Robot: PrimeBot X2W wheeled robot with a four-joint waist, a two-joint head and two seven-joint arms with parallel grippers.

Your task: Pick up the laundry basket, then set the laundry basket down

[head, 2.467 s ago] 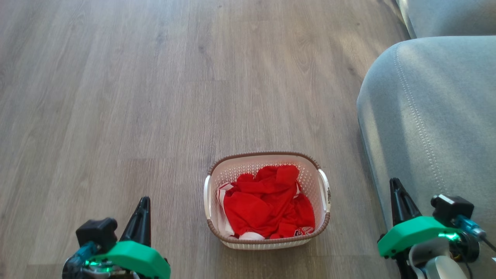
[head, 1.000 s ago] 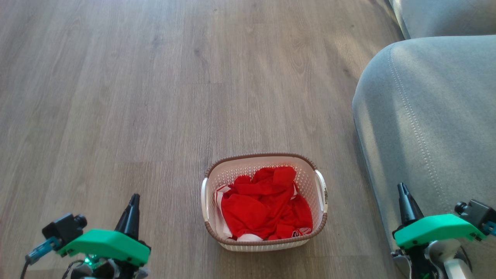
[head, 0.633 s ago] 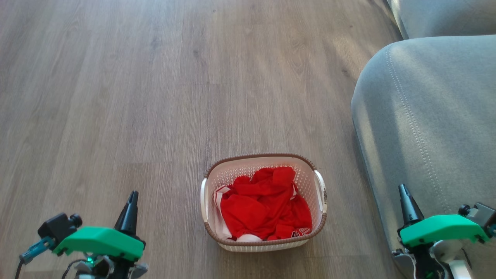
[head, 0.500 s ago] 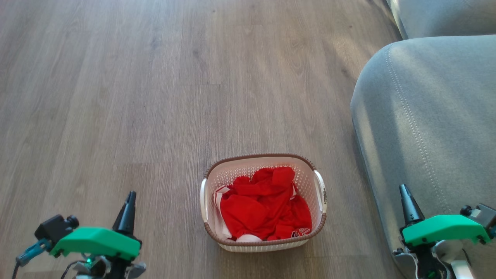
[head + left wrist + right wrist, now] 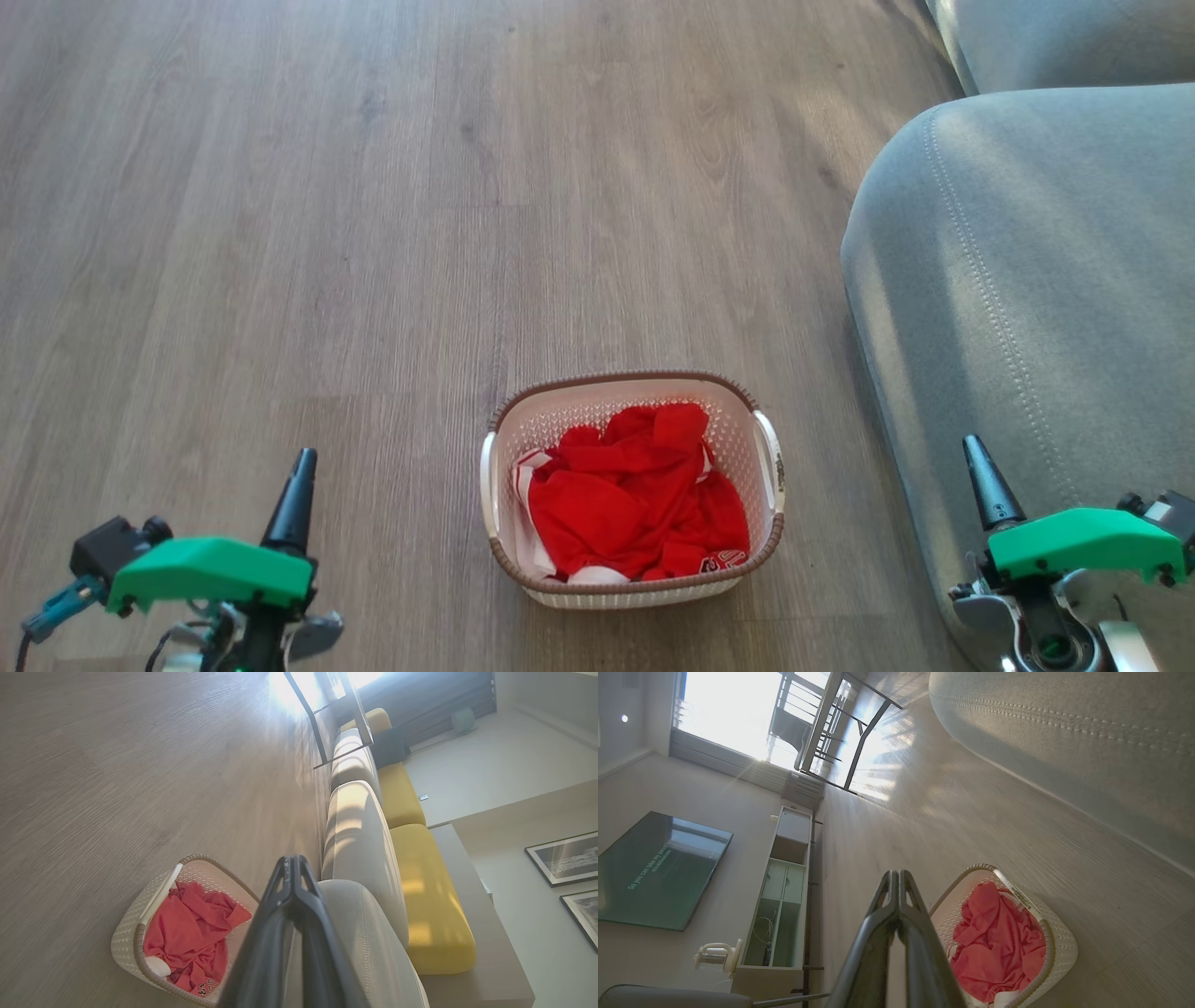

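Observation:
The laundry basket (image 5: 631, 586), white perforated plastic with a brown woven-look rim and white side handles, stands on the wooden floor near the lower middle of the head view, red clothes (image 5: 635, 495) heaped inside. It also shows as the basket (image 5: 126, 947) in the left wrist view and the basket (image 5: 1059, 947) in the right wrist view. My left gripper (image 5: 297, 485) is shut and hangs well to the basket's left, apart from it. My right gripper (image 5: 980, 476) is shut too, off to the basket's right, in front of the sofa.
A grey sofa (image 5: 1036, 280) fills the right side, close to the basket's right handle, with yellow cushions (image 5: 430, 905) further along it. Open wooden floor (image 5: 373, 233) stretches ahead and to the left. A shelf unit (image 5: 780, 891) and a dark screen (image 5: 654, 868) stand at the far wall.
Both grippers have drifted outward in the head view, staying shut. The whole picture shifted slightly, so the camera moved. The basket rests in the same place.

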